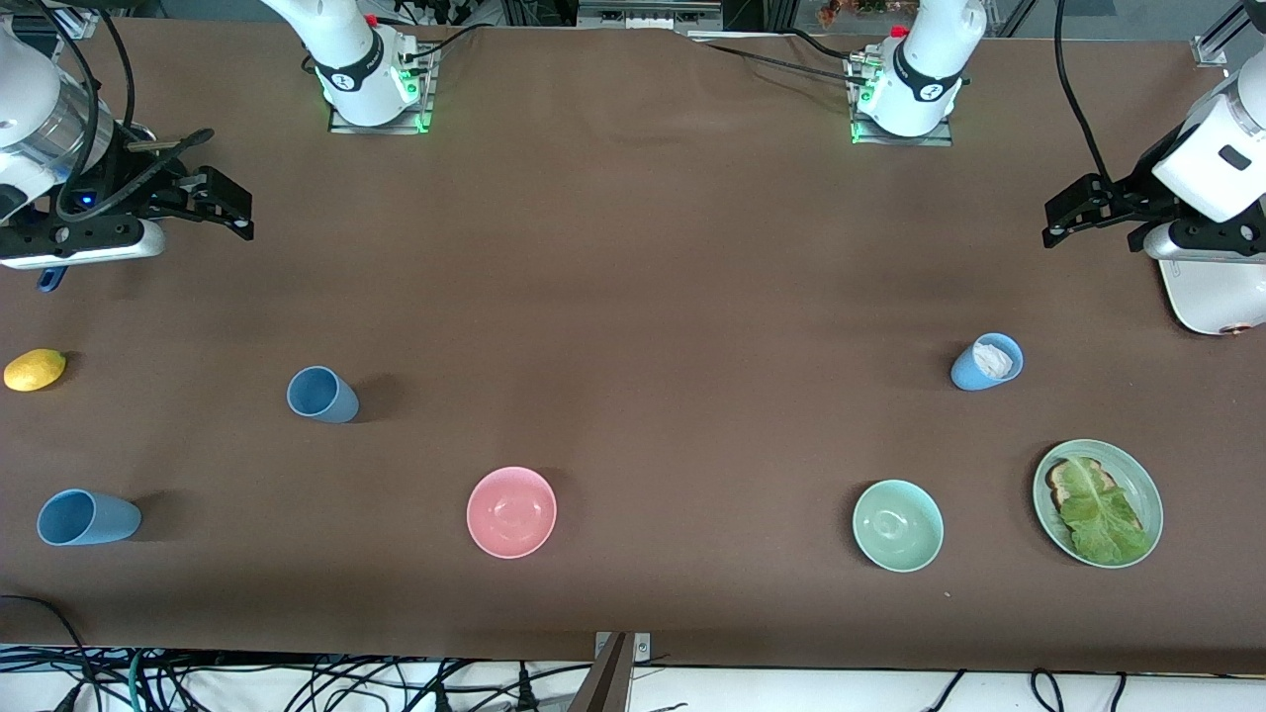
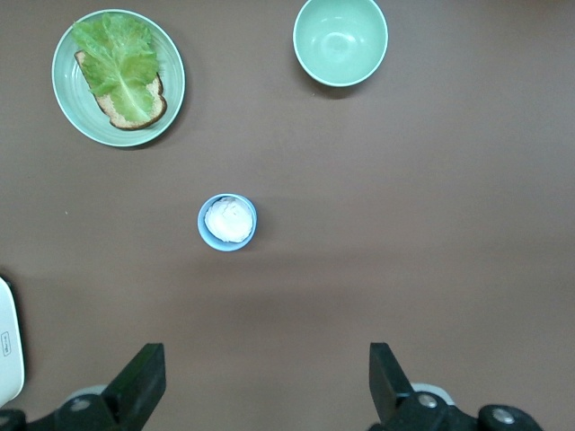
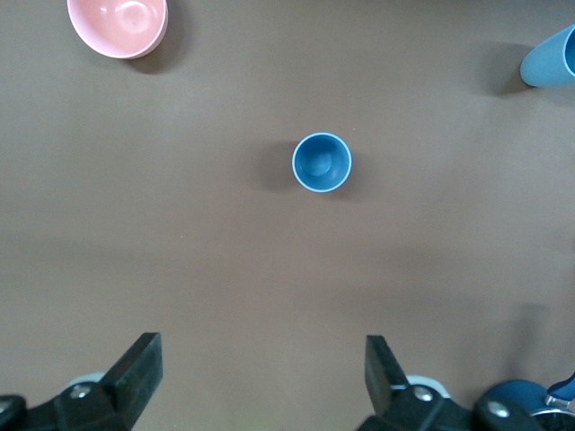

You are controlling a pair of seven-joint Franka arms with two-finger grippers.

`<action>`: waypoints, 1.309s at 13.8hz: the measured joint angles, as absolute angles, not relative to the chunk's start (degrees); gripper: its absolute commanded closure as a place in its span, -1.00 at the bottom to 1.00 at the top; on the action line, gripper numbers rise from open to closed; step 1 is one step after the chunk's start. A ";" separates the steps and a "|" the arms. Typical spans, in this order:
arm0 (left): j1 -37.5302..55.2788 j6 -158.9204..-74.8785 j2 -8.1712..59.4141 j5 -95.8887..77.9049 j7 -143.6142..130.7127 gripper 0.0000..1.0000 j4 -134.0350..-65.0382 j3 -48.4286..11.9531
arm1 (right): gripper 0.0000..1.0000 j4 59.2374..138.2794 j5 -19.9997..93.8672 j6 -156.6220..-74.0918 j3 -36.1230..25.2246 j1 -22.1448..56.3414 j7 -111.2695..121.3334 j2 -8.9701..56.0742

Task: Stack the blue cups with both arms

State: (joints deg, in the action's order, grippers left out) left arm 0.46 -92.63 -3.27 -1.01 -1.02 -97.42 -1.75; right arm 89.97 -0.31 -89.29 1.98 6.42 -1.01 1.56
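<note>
A steel-blue cup (image 1: pixel 321 396) stands upright toward the right arm's end of the table; it also shows in the right wrist view (image 3: pixel 322 162). A sky-blue cup (image 1: pixel 87 517) stands nearer the front camera, closer to that end; it shows at the edge of the right wrist view (image 3: pixel 550 58). A third blue cup (image 1: pixel 986 363) with something white inside stands toward the left arm's end and shows in the left wrist view (image 2: pixel 227 222). My right gripper (image 1: pixel 237 213) (image 3: pixel 260 368) is open and empty over bare table. My left gripper (image 1: pixel 1056 225) (image 2: pixel 265 377) is open and empty over bare table.
A pink bowl (image 1: pixel 511 511) and a pale green bowl (image 1: pixel 897 525) sit near the front edge. A green plate (image 1: pixel 1147 494) holds toast and lettuce. A lemon (image 1: pixel 35 369) lies at the right arm's end. A white appliance (image 1: pixel 1212 297) stands at the left arm's end.
</note>
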 measured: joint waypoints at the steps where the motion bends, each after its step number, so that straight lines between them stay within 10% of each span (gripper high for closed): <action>1: 0.46 -92.62 -3.27 -1.01 -1.02 -1.00 -97.42 -1.75 | -1.00 89.97 -0.31 -89.29 1.99 6.44 -1.02 1.57; 18: -0.11 -91.32 -3.23 -1.01 -1.02 -1.00 -97.34 -1.60 | -1.00 89.96 -0.31 -89.28 2.23 6.90 -1.02 1.60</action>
